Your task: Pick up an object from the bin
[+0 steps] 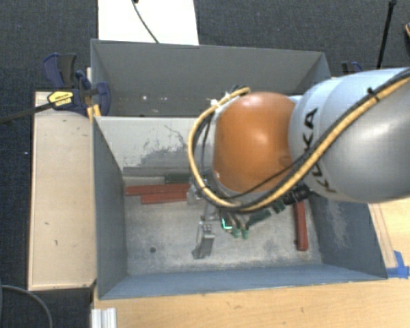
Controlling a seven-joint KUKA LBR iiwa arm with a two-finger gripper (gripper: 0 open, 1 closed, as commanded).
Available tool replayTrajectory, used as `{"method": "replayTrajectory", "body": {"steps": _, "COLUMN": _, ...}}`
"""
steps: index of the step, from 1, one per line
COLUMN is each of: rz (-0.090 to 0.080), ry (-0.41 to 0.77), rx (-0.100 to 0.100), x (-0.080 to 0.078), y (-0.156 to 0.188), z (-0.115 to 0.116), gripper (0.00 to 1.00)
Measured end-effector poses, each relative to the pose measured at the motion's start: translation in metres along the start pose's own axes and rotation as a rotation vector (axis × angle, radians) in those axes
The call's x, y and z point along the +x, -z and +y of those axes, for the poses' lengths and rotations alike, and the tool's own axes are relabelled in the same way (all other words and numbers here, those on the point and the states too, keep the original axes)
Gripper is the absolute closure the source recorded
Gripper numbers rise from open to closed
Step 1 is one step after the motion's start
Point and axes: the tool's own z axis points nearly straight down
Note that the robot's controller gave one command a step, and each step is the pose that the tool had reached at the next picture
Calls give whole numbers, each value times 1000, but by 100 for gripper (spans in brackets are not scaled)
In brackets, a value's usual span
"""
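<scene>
Gripper (203, 244) low over the bin (109, 203) floor, centre-front; nothing seen held.

1 arm enters from the right, its orange cover (249, 142) and looped cables (199, 139) hiding the wrist. The gripper tip sits close to bare grey floor; cannot tell whether it is spread or pressed together. 3 loose things noted. The long red-brown bar (157, 194) lies flat, left of the gripper and near it. A dark bar (178, 179) lies just behind it along the back wall. A second red-brown bar (301, 229) lies front to back on the right side, well apart from the gripper. Small green bits (239, 232) show under the wrist; cannot tell whether they are loose or part of the robot.
</scene>
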Motion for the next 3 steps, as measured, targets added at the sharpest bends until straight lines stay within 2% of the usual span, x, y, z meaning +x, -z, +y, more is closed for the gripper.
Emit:
{"method": "replayTrajectory", "body": {"steps": 1, "rz": -4, "ry": -75, "rx": 3, "x": -37, "y": -42, "z": -71, "gripper": 0}}
{"method": "replayTrajectory", "body": {"steps": 2, "rz": 0, "ry": -20, "rx": 4, "x": -35, "y": -117, "z": -147, "gripper": 0}}
{"method": "replayTrajectory", "body": {"steps": 3, "rz": -9, "ry": -87, "rx": 0, "x": -47, "y": -131, "z": -181, "gripper": 0}}
